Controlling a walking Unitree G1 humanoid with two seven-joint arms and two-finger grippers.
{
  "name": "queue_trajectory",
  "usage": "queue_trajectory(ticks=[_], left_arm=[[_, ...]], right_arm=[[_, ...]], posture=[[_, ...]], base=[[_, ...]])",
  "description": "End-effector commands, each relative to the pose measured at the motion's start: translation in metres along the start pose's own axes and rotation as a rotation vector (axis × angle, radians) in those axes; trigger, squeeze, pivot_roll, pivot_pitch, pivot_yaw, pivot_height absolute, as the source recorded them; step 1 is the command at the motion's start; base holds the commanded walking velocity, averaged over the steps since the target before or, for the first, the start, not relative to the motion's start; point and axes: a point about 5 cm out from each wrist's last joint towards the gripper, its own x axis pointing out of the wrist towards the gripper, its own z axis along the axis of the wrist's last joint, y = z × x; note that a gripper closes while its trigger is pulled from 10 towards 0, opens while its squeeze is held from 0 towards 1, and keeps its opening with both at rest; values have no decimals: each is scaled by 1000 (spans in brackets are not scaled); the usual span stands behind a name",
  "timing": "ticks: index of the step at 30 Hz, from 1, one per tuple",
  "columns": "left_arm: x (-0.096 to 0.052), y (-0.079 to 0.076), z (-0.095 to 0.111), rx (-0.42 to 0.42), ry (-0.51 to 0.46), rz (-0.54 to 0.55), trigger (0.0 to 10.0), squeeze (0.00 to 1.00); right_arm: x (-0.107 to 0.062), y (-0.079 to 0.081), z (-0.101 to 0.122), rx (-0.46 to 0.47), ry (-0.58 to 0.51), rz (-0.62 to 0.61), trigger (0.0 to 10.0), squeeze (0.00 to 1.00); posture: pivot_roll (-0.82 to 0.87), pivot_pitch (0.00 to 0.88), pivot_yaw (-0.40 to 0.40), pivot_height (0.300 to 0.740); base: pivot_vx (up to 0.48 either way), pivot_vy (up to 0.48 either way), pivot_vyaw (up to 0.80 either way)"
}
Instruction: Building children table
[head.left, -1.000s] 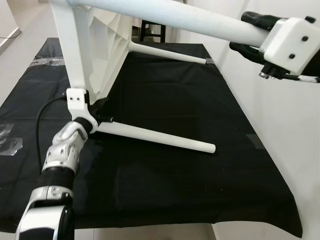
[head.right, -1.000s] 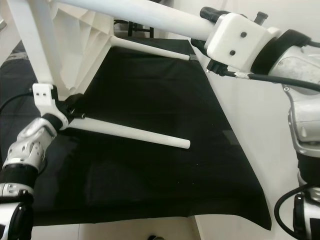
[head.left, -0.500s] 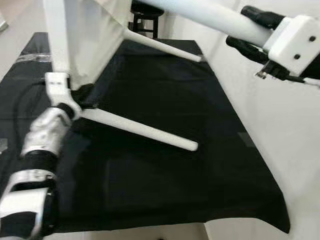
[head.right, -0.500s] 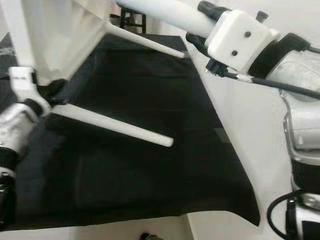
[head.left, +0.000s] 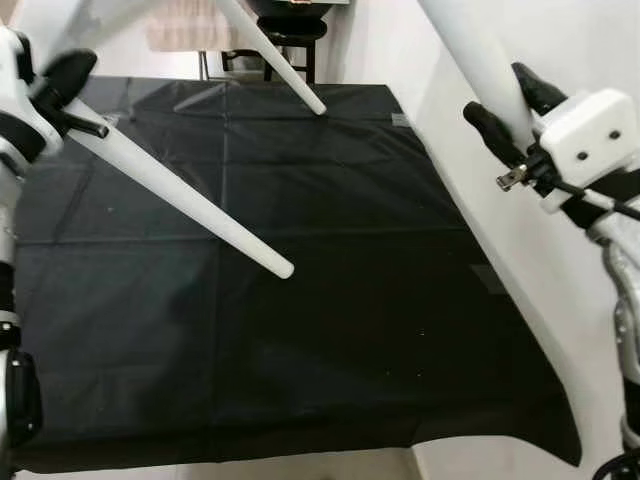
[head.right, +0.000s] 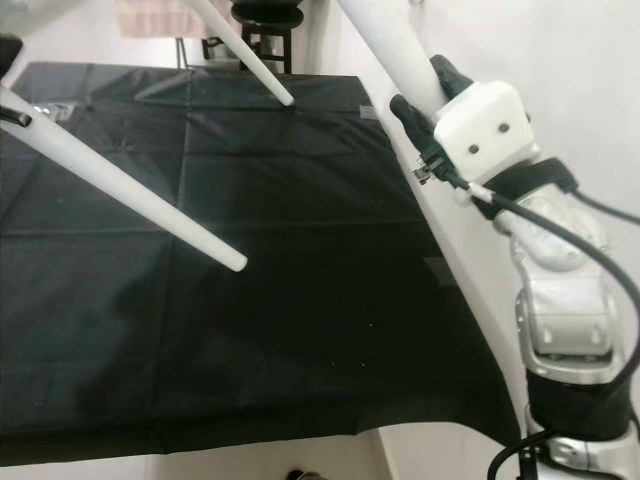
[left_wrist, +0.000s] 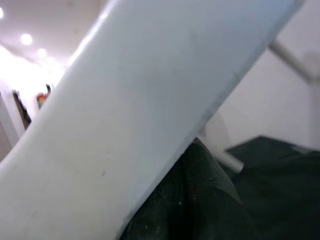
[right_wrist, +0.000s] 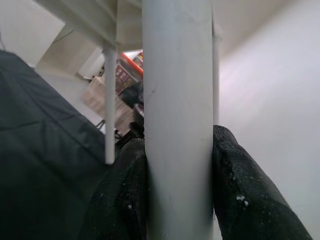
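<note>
I have the white children's table (head.left: 60, 25) lifted off the black cloth (head.left: 330, 330), its legs slanting down and to the right. The near leg (head.left: 180, 195) runs from upper left to a free tip above the cloth. My right gripper (right_wrist: 178, 165) has both fingers (right_wrist: 122, 195) pressed tight on another leg (right_wrist: 177, 110), which rises steeply. My left gripper (head.left: 62, 85) sits at the near leg's top; I cannot tell its finger spread. A dark stool (head.left: 290, 25) stands beyond the cloth.

the white table (head.left: 180, 195) is lifted and tipped above a black cloth (head.left: 330, 330), three round legs showing: one slanting down to a blunt free end, one farther back, one at the right (clamped between black fingers (right_wrist: 127, 195))
</note>
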Motion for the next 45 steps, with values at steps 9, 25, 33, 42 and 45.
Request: queue_trajectory(ticks=[9,25,33,42,45], left_arm=[[16,30,102,175,-177,-2,10000,0],[20,-39,61,21,-99,-238,10000,0],[-16,-84,21,-121,-26,-350,10000,1000],[-52,-91,0,-187,46,-301,10000,1000],[-96,-119,-52,-236,253,-192,10000,1000]], right_arm=[[-46,65,-126,505,753,-76,0,0],[-28,109,-107,645,708,30,10000,1000],[-18,95,-85,698,458,7,10000,1000],[-39,84,-73,736,346,37,10000,1000],[-48,81,-72,743,314,7,10000,1000]], posture=[[40,171,-41,740],[33,191,-26,740],[16,193,-40,740],[10,193,-40,740],[8,178,-55,740]], base=[[0,0,0],[0,0,0],[0,0,0],[0,0,0],[0,0,0]])
